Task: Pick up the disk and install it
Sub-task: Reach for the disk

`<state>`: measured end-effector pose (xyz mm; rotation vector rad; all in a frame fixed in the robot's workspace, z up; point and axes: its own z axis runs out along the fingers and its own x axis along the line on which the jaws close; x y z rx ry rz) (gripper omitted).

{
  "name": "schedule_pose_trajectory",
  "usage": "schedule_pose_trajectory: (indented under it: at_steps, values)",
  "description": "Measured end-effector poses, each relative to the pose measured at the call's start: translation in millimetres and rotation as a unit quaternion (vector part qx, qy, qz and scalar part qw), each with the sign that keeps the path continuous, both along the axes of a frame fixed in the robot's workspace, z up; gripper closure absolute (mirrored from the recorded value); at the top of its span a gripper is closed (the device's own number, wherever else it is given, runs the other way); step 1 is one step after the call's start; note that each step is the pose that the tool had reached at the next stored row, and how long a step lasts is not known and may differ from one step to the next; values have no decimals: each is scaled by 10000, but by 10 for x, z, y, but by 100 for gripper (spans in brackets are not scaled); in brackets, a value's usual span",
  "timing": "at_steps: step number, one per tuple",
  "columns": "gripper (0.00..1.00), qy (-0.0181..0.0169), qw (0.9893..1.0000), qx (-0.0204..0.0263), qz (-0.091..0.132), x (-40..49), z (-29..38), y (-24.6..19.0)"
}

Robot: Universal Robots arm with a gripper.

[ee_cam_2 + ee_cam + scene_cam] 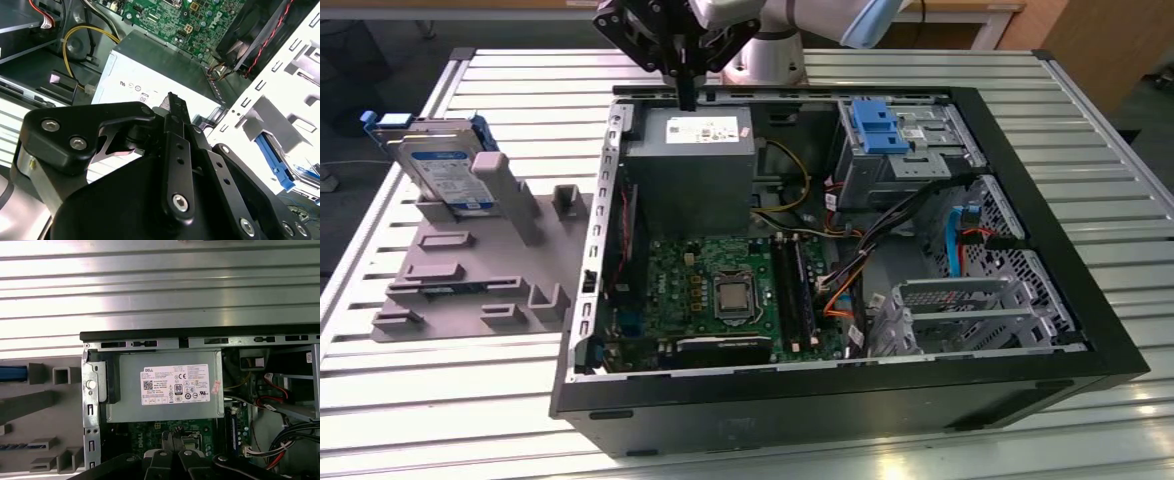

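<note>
Gripper fingers are seen pressed together in the exterior view, and nothing is held between them. It is hung over the far edge of the computer case, just above the big grey metal box. The disk is found well apart from it, at the exterior view's left. It is stood on its edge in the grey stand on the table. Its label and blue side rails can be seen. A bare blue bracket is seen at the far side of the case.

In the second wrist view the gripper is shown from close by. Its black fingers are closed up tight on nothing, and the grey metal box is seen past the tip.

In the first wrist view the gripper tips are seen together in front of the green board, near the grey metal box. A part of the grey stand is seen too.

It is judged that nothing of the job has been done yet. The disk has not been picked up, and it has not been put into the case. Both steps are left.
</note>
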<state>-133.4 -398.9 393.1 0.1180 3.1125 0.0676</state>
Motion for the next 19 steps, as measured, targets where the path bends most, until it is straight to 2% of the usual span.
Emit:
schedule_pose_trajectory:
  at_steps: [19]
  values:
    - [89,0,10000,0,0,-52,-1,0]
